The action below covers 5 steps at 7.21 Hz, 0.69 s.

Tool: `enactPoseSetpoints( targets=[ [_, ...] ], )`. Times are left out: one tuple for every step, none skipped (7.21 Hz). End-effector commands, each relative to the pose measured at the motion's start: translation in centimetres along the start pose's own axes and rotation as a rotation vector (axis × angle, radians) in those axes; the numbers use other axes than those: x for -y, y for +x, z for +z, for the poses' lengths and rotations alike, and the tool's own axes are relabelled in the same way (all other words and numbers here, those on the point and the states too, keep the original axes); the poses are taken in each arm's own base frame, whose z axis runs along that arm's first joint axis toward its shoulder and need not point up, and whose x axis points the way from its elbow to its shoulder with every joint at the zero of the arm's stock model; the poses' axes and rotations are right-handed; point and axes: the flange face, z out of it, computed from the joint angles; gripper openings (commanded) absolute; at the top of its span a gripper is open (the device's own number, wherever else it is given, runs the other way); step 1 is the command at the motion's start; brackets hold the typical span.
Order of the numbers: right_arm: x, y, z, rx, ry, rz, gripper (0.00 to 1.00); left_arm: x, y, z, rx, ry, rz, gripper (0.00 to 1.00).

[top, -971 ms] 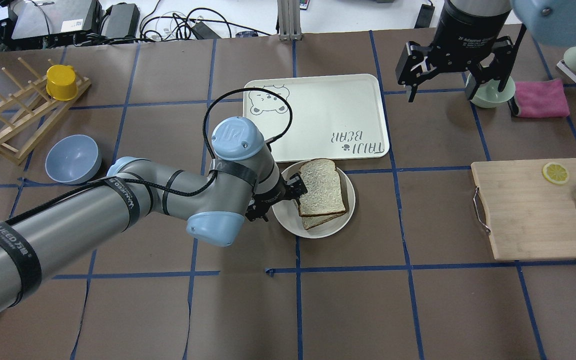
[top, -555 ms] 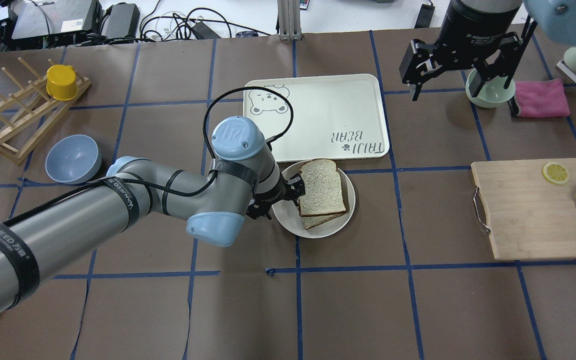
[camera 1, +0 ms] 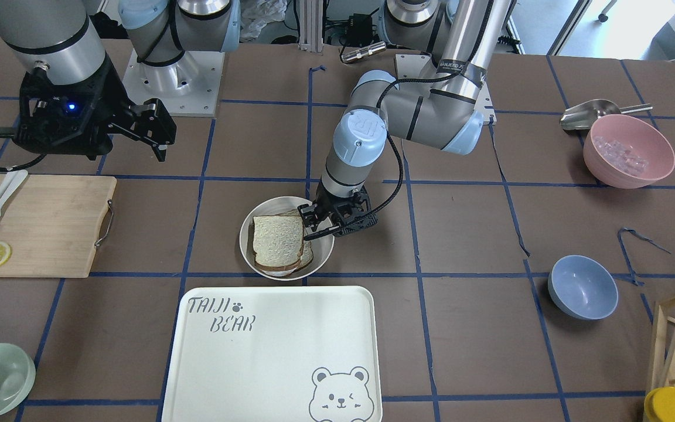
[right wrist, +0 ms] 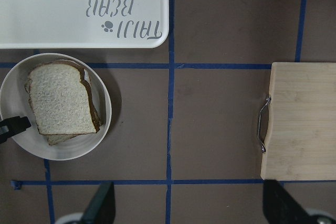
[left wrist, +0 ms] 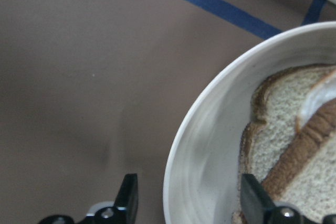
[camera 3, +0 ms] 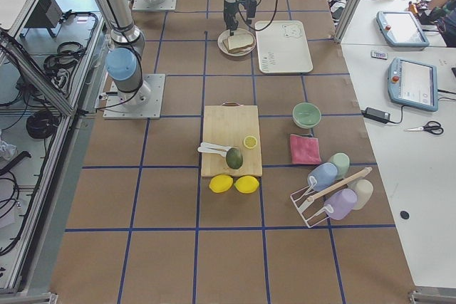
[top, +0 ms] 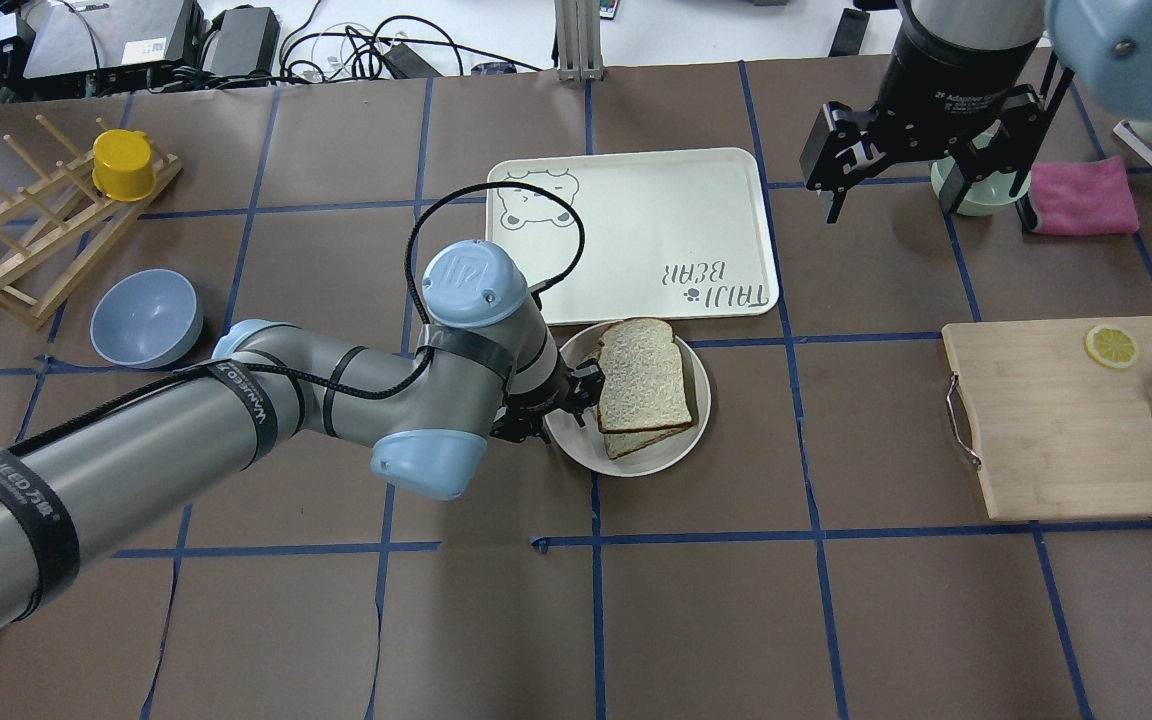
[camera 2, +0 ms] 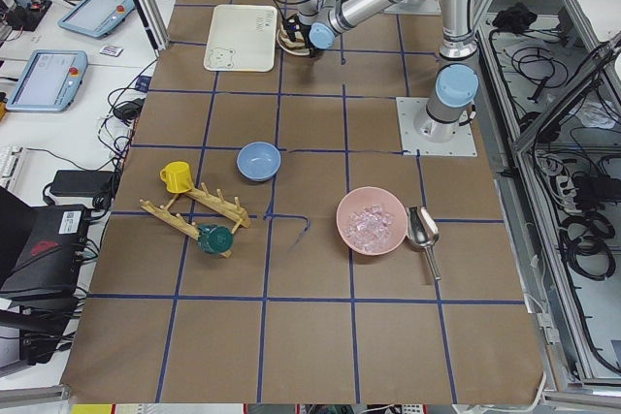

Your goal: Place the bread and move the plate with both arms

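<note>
The cream-white plate (top: 676, 452) sits mid-table, just in front of the bear tray. On it lies the squarish bread slice (top: 644, 375), stacked on a second slice (top: 633, 441) that peeks out beneath. My left gripper (top: 564, 405) is open at the plate's left rim. In the left wrist view (left wrist: 189, 200) one finger (left wrist: 127, 198) is outside the rim and the other (left wrist: 253, 199) is inside, beside the bread (left wrist: 275, 114). My right gripper (top: 894, 190) is open and empty, high over the far right. Its wrist view shows the plate (right wrist: 16, 82) and bread (right wrist: 58, 98).
The bear tray (top: 636, 230) lies just behind the plate. A wooden cutting board (top: 1056, 420) with a lemon slice and cutlery is at the right. A mint bowl (top: 981, 195) and pink cloth (top: 1081, 195) lie under the right arm. A blue bowl (top: 146, 318) and a rack are at the left.
My left gripper has shifted slightly outward, toward the plate's left rim. My right gripper has drifted a little toward me. The plate and bread have not moved.
</note>
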Motion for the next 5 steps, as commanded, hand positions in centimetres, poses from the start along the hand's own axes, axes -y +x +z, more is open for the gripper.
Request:
enactPoseSetpoints(
  targets=[
    [-0.4, 0.0, 0.3, -0.003, 0.002, 0.002, 1.00, 0.1, 0.2, -0.1, -0.011, 0.000, -0.001, 0.00],
    [-0.5, 0.0, 0.3, -0.004, -0.003, 0.004, 1.00, 0.2, 0.3, -0.7, -0.019, 0.009, -0.002, 0.00],
    [-0.4, 0.0, 0.2, -0.004, 0.003, 0.004, 1.00, 0.3, 0.5, -1.4, -0.031, 0.019, 0.001, 0.00],
    [-0.4, 0.0, 0.2, -0.004, 0.005, 0.004, 1.00, 1.0, 0.9, -3.0, -0.057, 0.044, 0.005, 0.00],
    [-0.4, 0.0, 0.2, -0.003, 0.003, 0.004, 1.00, 2.1, 1.2, -4.4, -0.077, 0.068, 0.036, 0.00]
  ],
)
